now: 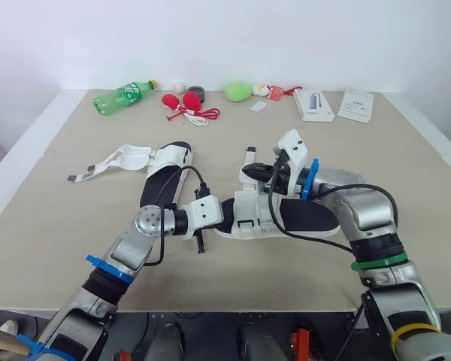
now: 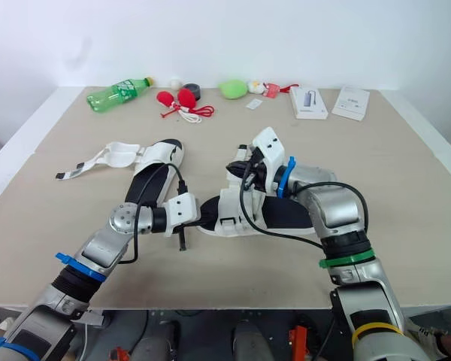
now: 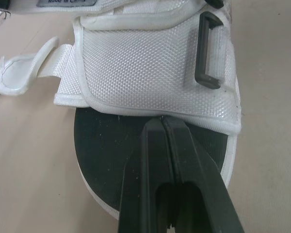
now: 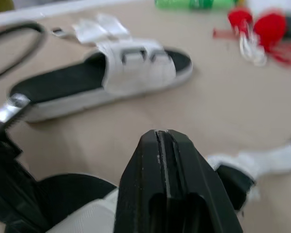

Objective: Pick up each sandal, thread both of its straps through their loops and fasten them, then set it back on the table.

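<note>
Plainly, two sandals lie on the beige table (image 1: 60,214), white wall (image 1: 225,37) behind.

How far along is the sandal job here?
Nothing looks finished. In hand: the near sandal lies between the left gripper and right gripper, its black loop empty and one strap loose. Left to do: the far sandal, its straps splayed on the table, unfastened.

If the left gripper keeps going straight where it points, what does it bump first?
Probably the white mesh strap of the near sandal; the left gripper has its tips right at that strap's edge.
</note>
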Available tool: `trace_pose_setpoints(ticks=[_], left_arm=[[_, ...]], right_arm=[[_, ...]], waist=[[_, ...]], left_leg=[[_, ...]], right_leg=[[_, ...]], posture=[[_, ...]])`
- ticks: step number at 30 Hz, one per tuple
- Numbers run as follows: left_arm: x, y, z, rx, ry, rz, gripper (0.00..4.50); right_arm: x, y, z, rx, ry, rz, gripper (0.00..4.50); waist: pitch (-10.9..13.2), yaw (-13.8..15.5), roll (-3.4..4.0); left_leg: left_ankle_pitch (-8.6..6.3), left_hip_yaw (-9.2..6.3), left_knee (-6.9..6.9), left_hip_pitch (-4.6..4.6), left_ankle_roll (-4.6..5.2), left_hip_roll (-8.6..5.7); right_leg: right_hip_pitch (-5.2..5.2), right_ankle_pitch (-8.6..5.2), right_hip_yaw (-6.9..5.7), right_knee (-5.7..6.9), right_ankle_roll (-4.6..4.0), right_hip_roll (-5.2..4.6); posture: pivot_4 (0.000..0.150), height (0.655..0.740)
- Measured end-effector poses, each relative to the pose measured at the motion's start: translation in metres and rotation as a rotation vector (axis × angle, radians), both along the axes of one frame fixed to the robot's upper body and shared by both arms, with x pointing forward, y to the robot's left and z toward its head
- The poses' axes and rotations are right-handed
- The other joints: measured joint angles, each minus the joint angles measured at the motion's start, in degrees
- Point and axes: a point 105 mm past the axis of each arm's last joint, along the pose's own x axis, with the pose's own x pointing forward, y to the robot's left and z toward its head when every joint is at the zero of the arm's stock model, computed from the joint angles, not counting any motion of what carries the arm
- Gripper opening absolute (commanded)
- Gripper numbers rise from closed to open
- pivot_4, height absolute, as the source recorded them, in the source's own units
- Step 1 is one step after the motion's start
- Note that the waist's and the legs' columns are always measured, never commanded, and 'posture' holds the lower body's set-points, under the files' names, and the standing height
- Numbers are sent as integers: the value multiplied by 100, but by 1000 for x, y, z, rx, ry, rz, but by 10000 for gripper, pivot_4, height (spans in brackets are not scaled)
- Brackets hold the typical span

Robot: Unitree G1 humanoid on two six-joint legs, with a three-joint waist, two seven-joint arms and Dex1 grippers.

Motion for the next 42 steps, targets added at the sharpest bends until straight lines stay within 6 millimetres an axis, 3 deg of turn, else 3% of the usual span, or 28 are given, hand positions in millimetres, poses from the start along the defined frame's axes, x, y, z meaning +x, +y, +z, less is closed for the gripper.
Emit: trace_pose_setpoints(ticks=[6,11,21,26,29,36,42], left_arm=[[-6,4,2,9,-3,-26,0],[-13,7,4,14,12,-75,0],[-31,7,2,1,77,-169,0],[-30,7,2,8,72,-171,0],[-29,8,2,10,65,-172,0],[-29,9,2,15,62,-170,0],[-28,10,1,20,63,-167,0]], right_arm=[[3,-14,-16,-110,90,-40,2109],[-4,-19,-16,-163,118,-29,2109],[-26,-27,-35,-190,237,-47,2109],[-19,-33,-37,-153,240,-110,2109],[-11,-44,-42,-124,282,-172,10402],[-2,-53,-10,103,383,-207,44622],[0,-40,-22,269,581,-204,44622]], waist=[[0,-11,0],[-4,-11,6],[-11,-3,12],[-12,-4,14],[-11,-7,15],[-11,-8,18],[-12,-12,19]], left_leg=[[-9,0,-8,-16,1,1],[-48,-4,-9,-16,20,3],[-122,-12,3,-22,53,1],[-126,-15,8,-19,55,2],[-125,-14,12,-20,55,2],[-125,-15,13,-16,55,3],[-125,-15,13,-15,55,2]], right_leg=[[-18,-13,0,0,-2,2],[-15,-28,-1,2,8,7],[-3,-74,-14,3,-28,5],[0,-78,-17,4,-28,6],[-1,-76,-17,6,-29,6],[2,-75,-17,13,-30,7],[2,-75,-17,15,-31,7]], posture=[[1500,7400],[1500,7400],[1500,7400],[1500,7400],[1500,7400],[1500,7400],[1500,7400]])
